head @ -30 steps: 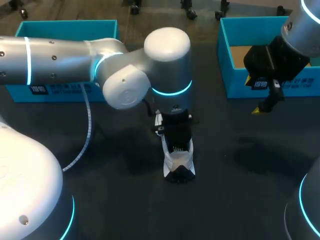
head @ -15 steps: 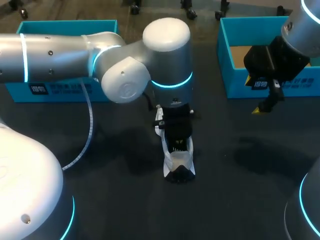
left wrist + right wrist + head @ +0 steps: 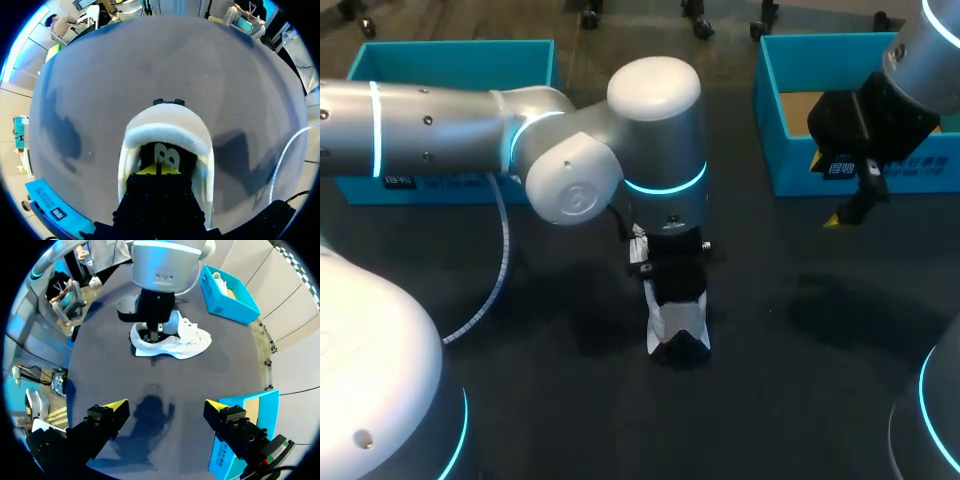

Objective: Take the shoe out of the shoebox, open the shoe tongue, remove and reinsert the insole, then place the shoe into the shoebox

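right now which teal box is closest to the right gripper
The right-hand teal box, just beside the right gripper; the left-hand teal box sits beyond the left arm.

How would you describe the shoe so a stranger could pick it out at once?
Start at the dark table, then find the left arm stretched over its middle. Its pincer sits inside the shoe lying there on the tabletop. It is white and low, unlike the teal left box and right box at the far edge.
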`<state>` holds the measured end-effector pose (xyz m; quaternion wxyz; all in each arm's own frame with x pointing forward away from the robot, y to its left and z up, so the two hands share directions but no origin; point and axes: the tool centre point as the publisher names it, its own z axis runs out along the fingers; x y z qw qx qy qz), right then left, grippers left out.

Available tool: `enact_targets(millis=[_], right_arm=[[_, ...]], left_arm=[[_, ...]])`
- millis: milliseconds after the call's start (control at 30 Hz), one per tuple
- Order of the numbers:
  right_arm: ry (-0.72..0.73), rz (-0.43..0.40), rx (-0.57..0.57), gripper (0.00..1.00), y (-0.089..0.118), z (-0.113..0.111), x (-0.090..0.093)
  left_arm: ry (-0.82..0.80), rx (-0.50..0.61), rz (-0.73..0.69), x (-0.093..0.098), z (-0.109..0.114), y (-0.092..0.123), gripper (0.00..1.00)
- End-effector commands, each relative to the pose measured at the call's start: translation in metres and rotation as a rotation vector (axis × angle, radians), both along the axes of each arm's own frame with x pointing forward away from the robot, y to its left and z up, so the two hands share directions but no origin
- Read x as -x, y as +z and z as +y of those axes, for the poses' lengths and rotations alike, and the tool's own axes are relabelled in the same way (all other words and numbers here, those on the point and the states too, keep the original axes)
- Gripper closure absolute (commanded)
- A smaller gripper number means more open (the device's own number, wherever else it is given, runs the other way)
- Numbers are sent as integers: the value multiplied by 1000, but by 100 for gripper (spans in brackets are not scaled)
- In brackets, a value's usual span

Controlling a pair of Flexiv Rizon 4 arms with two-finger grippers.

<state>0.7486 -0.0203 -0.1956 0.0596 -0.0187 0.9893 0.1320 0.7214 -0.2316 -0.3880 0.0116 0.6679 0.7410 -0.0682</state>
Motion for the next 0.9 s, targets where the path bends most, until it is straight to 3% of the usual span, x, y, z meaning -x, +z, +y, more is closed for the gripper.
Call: enact_targets(millis=[33, 233, 433, 633, 900], right_arm=[[-1, 0, 2, 0, -1, 1, 0], [-1, 0, 2, 0, -1, 1, 0], [-1, 0, 2, 0, -1, 1, 0], [-1, 0, 2, 0, -1, 1, 0], [-1, 0, 2, 0, -1, 1, 0]], left_arm=[[8, -5, -6, -2, -1, -12, 100], [12, -21, -40, -7, 1, -13, 100], [10, -1, -40, -10, 4, 4, 100], [-7, 32, -26, 0, -1, 13, 100], [-41, 26, 8, 16, -10, 0, 100]])
